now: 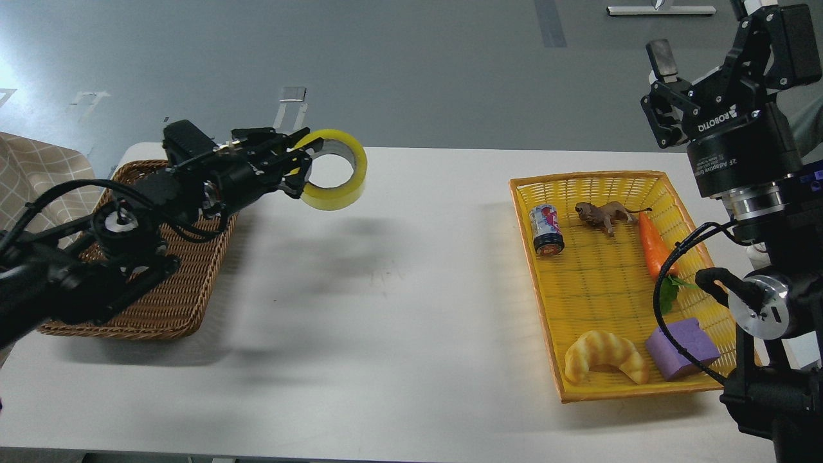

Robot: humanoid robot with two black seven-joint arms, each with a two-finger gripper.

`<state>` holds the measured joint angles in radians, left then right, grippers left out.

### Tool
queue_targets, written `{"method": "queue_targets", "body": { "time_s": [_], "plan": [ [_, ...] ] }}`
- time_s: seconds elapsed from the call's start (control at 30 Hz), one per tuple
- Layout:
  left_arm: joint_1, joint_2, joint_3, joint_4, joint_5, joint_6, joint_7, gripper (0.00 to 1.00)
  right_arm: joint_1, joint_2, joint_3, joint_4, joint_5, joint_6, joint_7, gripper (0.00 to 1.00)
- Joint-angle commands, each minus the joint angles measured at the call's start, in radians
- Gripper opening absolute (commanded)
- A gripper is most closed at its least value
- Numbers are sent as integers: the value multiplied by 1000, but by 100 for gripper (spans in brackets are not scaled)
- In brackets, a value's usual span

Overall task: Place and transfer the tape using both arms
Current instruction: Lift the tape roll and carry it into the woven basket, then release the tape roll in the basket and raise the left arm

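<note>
The tape [341, 190], a wide yellow roll with a grey-white core, hangs in the air above the table's far left part, just right of the brown wicker basket [186, 289]. My left gripper [301, 168] is shut on the roll's left wall, one finger inside the core. My left arm reaches over the basket. My right gripper [661, 87] is raised at the far right above the yellow basket [533, 186]; its fingers stand apart and hold nothing.
The yellow basket holds a small can [546, 229], a toy lion [603, 215], a carrot [652, 245], a croissant [604, 357] and a purple block [681, 348]. A checked cloth [32, 186] lies at the left edge. The white table [398, 308] spans the middle.
</note>
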<state>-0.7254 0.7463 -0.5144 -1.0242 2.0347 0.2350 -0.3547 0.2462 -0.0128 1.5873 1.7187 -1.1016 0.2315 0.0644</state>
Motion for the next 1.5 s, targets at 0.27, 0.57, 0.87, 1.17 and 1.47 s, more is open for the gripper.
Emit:
{"method": "queue_targets", "body": {
  "time_s": [0.27,0.57,0.87,1.17,1.47],
  "plan": [
    [127,148,10,321,-133,217,-134,12,-16,0,-7,12,-1,2,0,100],
    [258,104,11,424,-192,254,-134,15,-21,0,-9,12,-1,3,-2,100],
    [262,30,10,523,-267,254,-134,93,-21,-3,-7,12,-1,3,-2,100],
    [259,19,8,521,-317,254,-134,98,-21,-4,-4,10,-1,2,-2,100],
    [120,-59,7,460,-606,224,-134,98,-8,-1,-6,6,-1,2,-2,100]
  ]
}}
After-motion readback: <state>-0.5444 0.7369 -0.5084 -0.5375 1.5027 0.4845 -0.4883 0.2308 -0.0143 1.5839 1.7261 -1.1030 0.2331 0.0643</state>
